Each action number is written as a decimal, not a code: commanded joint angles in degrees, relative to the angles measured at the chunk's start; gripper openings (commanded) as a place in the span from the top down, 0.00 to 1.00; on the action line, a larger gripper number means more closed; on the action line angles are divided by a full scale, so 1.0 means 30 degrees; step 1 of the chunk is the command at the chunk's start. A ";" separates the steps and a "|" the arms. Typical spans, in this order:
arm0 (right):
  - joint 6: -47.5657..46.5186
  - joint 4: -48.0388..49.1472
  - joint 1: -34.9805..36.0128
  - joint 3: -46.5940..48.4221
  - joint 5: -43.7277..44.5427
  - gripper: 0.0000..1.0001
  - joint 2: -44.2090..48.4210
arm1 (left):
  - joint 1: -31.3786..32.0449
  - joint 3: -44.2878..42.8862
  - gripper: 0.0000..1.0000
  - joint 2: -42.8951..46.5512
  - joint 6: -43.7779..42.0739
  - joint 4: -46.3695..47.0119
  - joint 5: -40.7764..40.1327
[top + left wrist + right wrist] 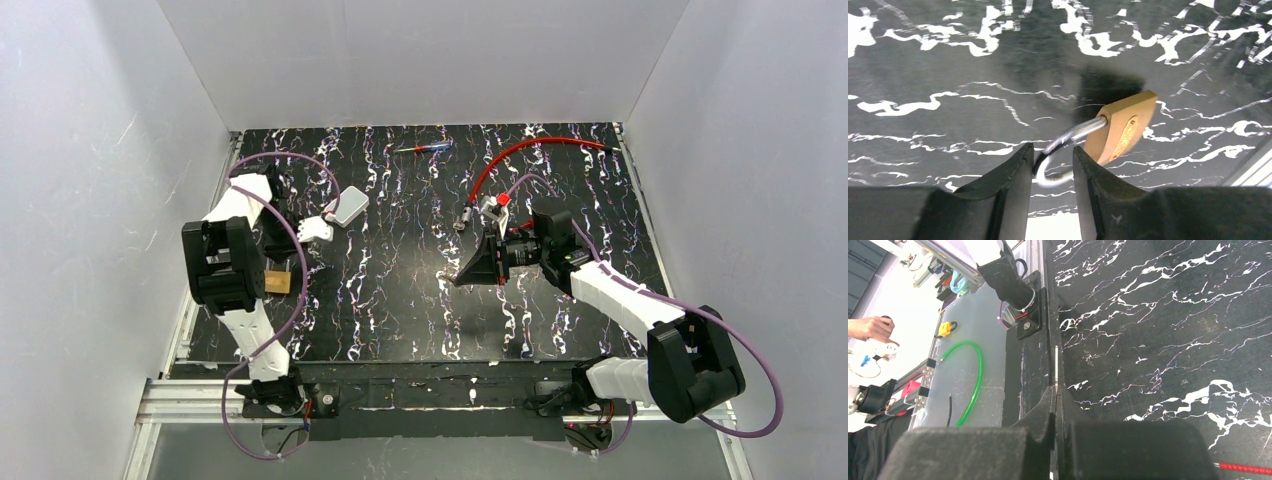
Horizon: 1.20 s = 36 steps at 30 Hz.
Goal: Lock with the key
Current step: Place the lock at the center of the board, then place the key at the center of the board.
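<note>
Left pincer: a little open, and I see the lock's loop between its fingers.
Lock: gold, by the left table edge.
Right pincer: closed on the thin key.
Around: red cable and blue stick, far back.

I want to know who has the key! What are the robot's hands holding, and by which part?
Right hand pinches the key by one end. Left hand has the padlock's shackle between its fingers; grip unclear.
</note>
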<state>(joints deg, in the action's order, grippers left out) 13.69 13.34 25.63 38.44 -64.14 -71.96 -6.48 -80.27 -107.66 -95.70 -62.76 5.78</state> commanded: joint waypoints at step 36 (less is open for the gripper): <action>0.6103 0.7901 0.3000 0.1778 0.1401 0.99 -0.1395 | 0.8287 0.6416 0.34 1.2343 3.1754 1.2949 2.1657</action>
<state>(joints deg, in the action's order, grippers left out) 31.18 32.95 33.85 42.59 -58.41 -78.48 15.53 -61.87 -72.79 -7.46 -33.43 69.06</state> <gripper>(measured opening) 0.031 0.692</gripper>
